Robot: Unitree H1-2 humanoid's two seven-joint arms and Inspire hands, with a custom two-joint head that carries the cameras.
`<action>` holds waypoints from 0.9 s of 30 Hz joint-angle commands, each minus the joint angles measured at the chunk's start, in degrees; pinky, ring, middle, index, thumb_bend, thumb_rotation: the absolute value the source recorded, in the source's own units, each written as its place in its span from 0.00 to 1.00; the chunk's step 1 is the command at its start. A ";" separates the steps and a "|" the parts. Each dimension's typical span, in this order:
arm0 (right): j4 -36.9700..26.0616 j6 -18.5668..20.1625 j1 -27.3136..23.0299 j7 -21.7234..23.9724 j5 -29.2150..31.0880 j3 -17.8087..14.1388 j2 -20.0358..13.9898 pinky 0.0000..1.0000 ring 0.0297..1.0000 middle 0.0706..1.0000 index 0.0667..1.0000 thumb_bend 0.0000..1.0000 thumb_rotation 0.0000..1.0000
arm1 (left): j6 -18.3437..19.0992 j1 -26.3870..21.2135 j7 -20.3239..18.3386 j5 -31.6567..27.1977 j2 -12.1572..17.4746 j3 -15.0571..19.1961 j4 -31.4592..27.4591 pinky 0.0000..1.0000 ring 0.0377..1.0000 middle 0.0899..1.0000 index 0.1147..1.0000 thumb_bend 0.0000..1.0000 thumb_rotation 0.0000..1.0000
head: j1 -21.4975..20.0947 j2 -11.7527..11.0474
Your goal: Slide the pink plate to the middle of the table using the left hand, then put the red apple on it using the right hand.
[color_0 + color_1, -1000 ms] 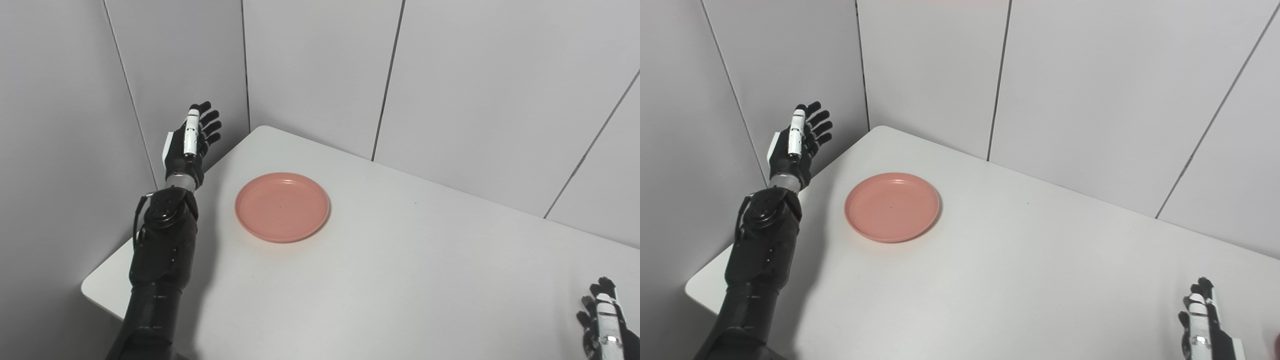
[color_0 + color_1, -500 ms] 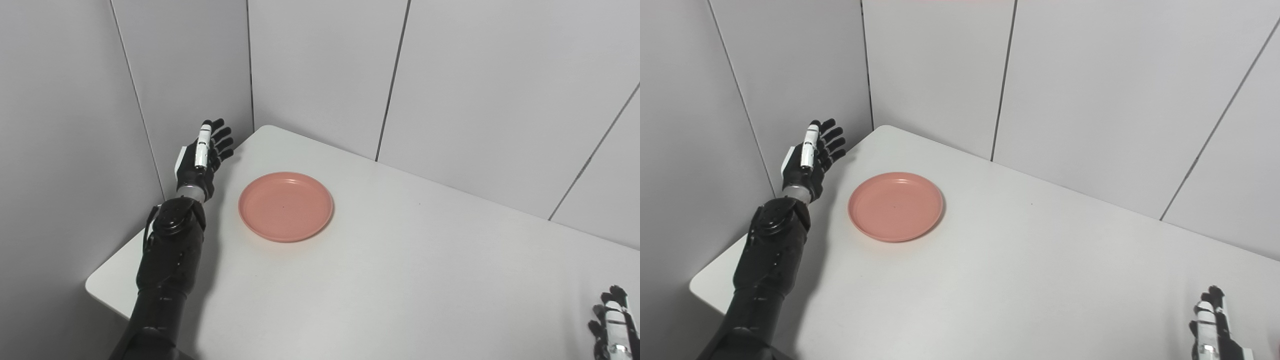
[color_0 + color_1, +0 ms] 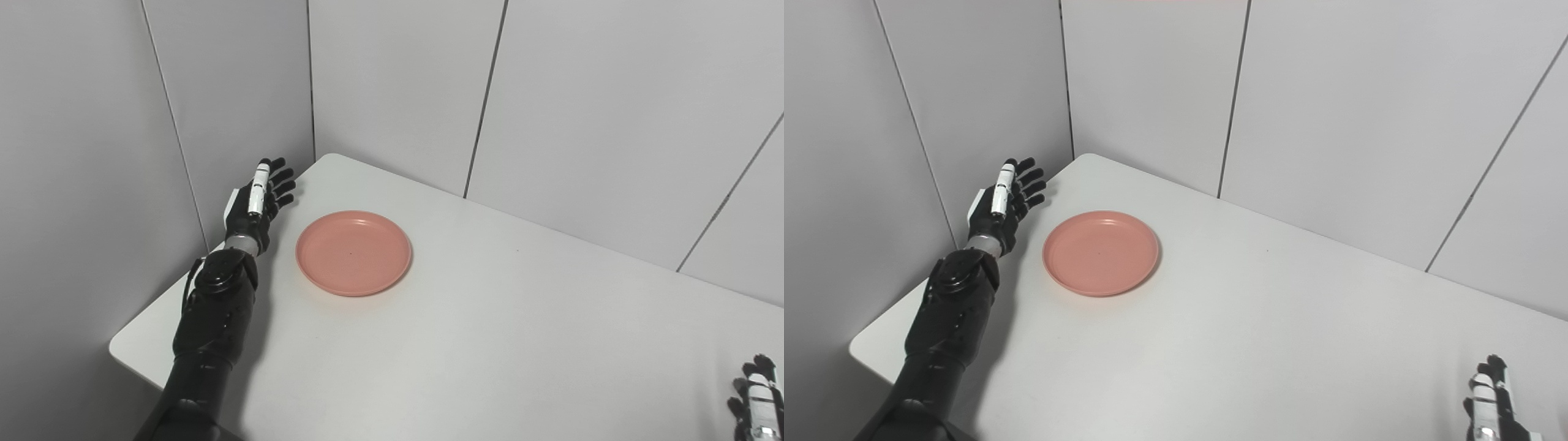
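Note:
An empty pink plate (image 3: 353, 252) lies flat on the white table (image 3: 490, 343), toward its far left corner. My left hand (image 3: 257, 199) hovers open just left of the plate, fingers spread and pointing away, a small gap apart from the rim. My right hand (image 3: 1488, 404) shows only partly at the bottom right edge, fingers extended upward and holding nothing. No red apple is visible in either view.
Grey panel walls (image 3: 398, 79) close in behind the table and on its left, meeting at a corner near the left hand. The table's left edge (image 3: 153, 306) runs just beside my left forearm.
My left hand has dropped lower and moved closer to the plate's left side. The right hand has sunk further toward the bottom edge. The camera has shifted slightly.

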 commanded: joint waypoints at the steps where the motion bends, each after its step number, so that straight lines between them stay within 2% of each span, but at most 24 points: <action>1: -2.54 -0.29 -1.53 -0.21 0.07 -0.43 -0.03 1.00 0.99 0.99 1.00 0.05 1.00 | -1.52 -2.17 0.14 0.65 1.92 -0.35 -0.31 0.85 0.84 0.83 0.81 0.34 1.00 | 0.00 0.08; 10: -2.55 -0.61 -1.52 0.17 0.71 -0.81 -0.05 1.00 1.00 1.00 1.00 0.05 1.00 | -3.22 -2.08 -0.11 0.87 1.80 -0.81 1.94 0.84 0.84 0.83 0.80 0.33 1.00 | 0.20 0.21; 21: -2.48 -1.02 -1.50 0.15 0.95 -0.79 -0.01 1.00 0.99 0.99 1.00 0.06 1.00 | -3.18 -2.15 -0.39 0.83 1.58 -1.77 3.21 0.84 0.84 0.83 0.80 0.33 1.00 | 0.13 0.32; 27: -2.90 -0.15 -1.63 -0.03 0.64 -0.71 0.06 1.00 0.99 0.99 0.99 0.05 1.00 | -5.85 -2.49 -0.97 0.61 1.51 -2.51 6.24 0.81 0.83 0.82 0.79 0.34 1.00 | 0.06 0.44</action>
